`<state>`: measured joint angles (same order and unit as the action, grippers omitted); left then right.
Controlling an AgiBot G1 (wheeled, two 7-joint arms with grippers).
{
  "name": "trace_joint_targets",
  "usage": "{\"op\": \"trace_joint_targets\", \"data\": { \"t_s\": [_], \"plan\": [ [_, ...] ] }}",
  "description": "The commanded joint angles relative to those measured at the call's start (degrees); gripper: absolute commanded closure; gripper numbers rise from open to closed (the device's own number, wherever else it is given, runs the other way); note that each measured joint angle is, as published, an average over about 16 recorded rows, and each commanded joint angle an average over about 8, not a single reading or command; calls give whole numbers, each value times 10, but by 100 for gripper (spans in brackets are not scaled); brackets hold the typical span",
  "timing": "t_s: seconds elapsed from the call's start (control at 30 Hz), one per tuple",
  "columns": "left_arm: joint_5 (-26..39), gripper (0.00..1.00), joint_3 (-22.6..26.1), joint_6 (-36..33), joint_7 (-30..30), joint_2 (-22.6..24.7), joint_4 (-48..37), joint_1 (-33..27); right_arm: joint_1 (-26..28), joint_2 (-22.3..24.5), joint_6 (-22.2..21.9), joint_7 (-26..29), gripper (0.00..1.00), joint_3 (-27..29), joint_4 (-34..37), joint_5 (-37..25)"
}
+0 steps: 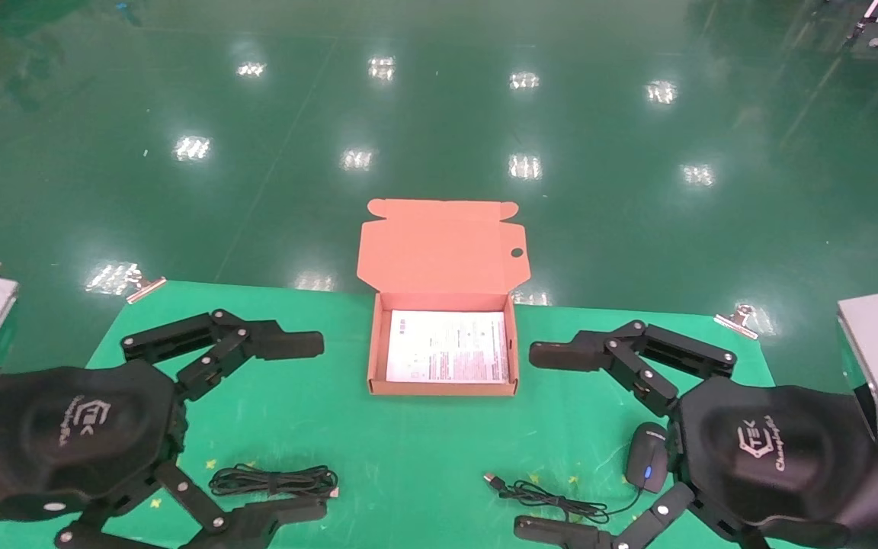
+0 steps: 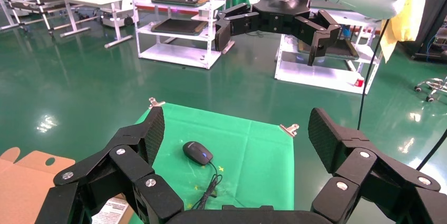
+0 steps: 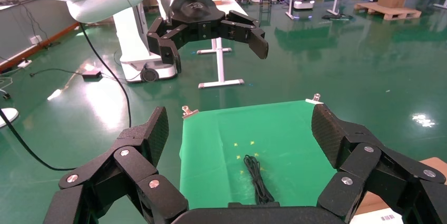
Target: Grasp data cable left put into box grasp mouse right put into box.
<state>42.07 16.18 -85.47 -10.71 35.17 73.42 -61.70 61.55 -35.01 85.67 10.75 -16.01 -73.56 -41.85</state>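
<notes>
Head view: left gripper (image 1: 298, 427) and right gripper (image 1: 553, 438) hover with fingers spread, empty. Data cable (image 1: 273, 481) lies coiled on the tabletop (image 1: 408, 450), probably light and floppy; pinch mid-bundle.

box (image 1: 443, 389) open from above, upright flap (image 1: 443, 248) walling its far side

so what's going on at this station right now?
Nothing is grasped yet. The left gripper hangs open over the bundled thin black data cable, and the right gripper hangs open beside the small black oval mouse. The salmon-orange cardboard box sits open between them, holding only a white printed leaflet.
</notes>
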Motion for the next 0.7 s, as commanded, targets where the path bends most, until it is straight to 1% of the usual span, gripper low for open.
{"op": "trace_joint_targets", "data": {
  "t_s": [0.03,0.5,0.6,0.7],
  "plan": [
    [0,0,0,0,0,0,0,0,0,0,0,0,0,0,0,0],
    [3,0,0,0,1,0,1,-1,2,0,-1,1,0,-2,0,-3],
    [16,0,7,1,0,4,2,-10,3,2,2,-2,0,-2,-2,-8],
    [48,0,24,-3,-8,9,1,-30,15,7,11,-5,0,-13,-9,-35]
  ]
}}
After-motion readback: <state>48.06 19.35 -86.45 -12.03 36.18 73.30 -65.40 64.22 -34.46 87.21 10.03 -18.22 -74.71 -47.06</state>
